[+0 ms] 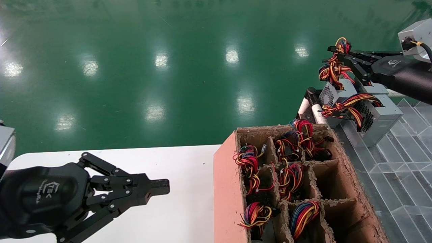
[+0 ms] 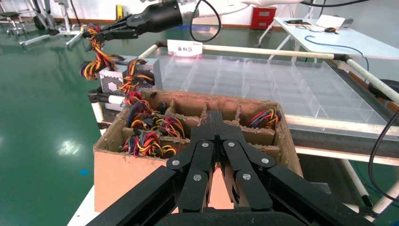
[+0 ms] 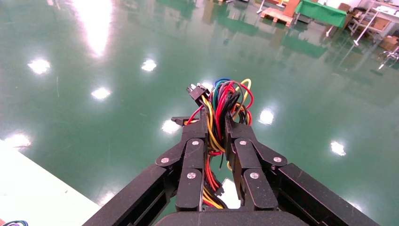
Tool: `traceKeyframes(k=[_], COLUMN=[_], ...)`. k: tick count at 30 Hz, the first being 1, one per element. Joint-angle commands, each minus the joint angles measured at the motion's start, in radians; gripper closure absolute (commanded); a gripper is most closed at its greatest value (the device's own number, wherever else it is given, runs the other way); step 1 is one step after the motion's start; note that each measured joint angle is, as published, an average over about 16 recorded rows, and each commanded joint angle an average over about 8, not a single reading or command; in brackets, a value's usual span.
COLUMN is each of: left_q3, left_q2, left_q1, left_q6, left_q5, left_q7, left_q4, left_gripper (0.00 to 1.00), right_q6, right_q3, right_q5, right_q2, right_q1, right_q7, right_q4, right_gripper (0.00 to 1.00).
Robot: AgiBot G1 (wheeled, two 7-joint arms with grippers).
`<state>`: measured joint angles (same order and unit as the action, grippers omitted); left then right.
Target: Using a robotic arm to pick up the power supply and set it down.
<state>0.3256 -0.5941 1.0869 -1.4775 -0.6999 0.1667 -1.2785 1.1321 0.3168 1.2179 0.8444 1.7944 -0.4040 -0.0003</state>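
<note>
Head view: right pincer (image 1: 337, 55) far right, clamped on the wire bundle (image 1: 332, 69) well above the clear tray (image 1: 401, 148); power supply (image 1: 371, 113) below it, at the tray's far left corner just beyond the box (image 1: 229, 189). Bundle pinched rather than the metal case, probably because the loose cables offer an easy hold where the smooth housing would slip. Whether the supply hangs by its wires or sits fully on the tray: cannot tell.

Right wrist view: red, yellow, black and blue wires squeezed between the two linked black fingers (image 3: 237, 141), fanning out past the tips.

Supply: silver-grey sheet metal, boxy, honeycomb perforations on one face. Box: pinkish cardboard, fuzzy torn edges, partitioned cells, several stuffed with coiled wires, others bare. Tray: glossy clear plastic divided into compartments.

Left pincer (image 1: 158, 188) near left, parked over the white counter (image 1: 182, 202), fingers pressed together on nothing.
</note>
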Motion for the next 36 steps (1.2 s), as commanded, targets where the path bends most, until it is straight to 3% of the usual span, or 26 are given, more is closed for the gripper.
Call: traceKeyframes(k=[1,12,30,36], left_q3=[0.000,0.000,0.001,0.001], left_q2=[0.000,0.000,0.000,0.000], left_q1=[0.000,0.000,0.000,0.000], left_q6=[0.000,0.000,0.000,0.000], left_q5=[0.000,0.000,0.001,0.001], left_q7=[0.000,0.000,0.000,-0.001], left_q4=[0.000,0.000,0.000,0.000], left_gripper=[1.00,1.00,1.00,1.00], right_q6=[0.001,0.083,0.347,0.386], right_q3=[0.006,0.017,-0.007,-0.014], right_q5=[0.008,0.024,-0.015,-0.043], right_q2=[0.002,-0.020,-0.079,-0.091], right_q1=[0.003,0.027,0.069,0.042], right_q7=[0.001,0.007,-0.073,-0.062], right_q4=[0.003,0.021,0.063,0.118], right_gripper=[0.00,0.00,0.00,0.00])
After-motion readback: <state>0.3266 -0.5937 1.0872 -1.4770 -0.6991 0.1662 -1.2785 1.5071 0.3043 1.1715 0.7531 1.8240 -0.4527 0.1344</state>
